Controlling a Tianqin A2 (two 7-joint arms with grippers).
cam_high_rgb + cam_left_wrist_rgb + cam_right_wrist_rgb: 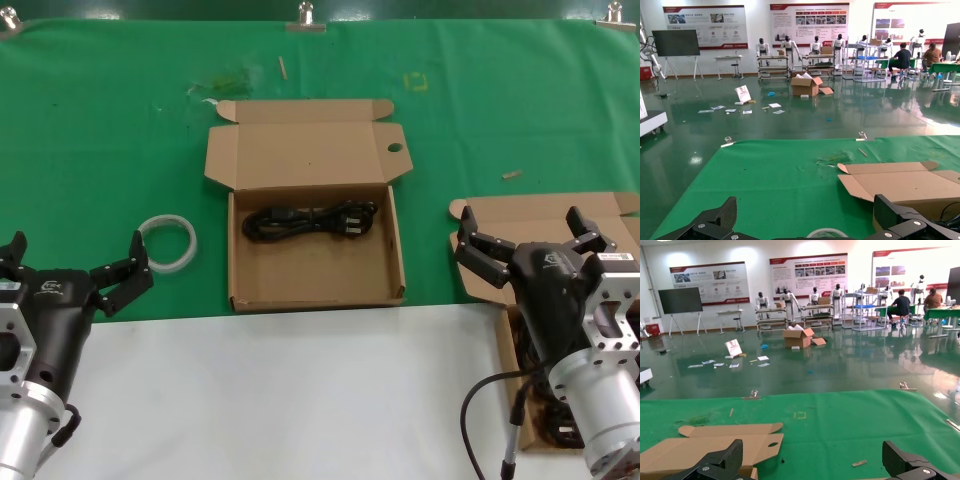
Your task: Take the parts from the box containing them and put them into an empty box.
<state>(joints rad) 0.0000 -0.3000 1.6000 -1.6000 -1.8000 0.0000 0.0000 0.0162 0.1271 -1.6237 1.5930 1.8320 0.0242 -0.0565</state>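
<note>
The box with a round hole in its lid (pixel 310 155) lies open mid-table and holds one black power cord bundle (pixel 310 220). The other box (pixel 545 215) sits at the right edge, mostly hidden behind my right arm; dark cords (pixel 548 418) show in it. My right gripper (pixel 520 225) is open and empty above that box. My left gripper (pixel 78 245) is open and empty at the lower left, clear of both boxes. The holed lid also shows in the right wrist view (pixel 715 442), beyond the right gripper (pixel 812 462).
A white tape roll (pixel 168 242) lies on the green cloth just ahead of the left gripper (pixel 805 220) and shows in the left wrist view (pixel 827 233). A white surface (pixel 280 400) borders the cloth in front. Small scraps lie at the back.
</note>
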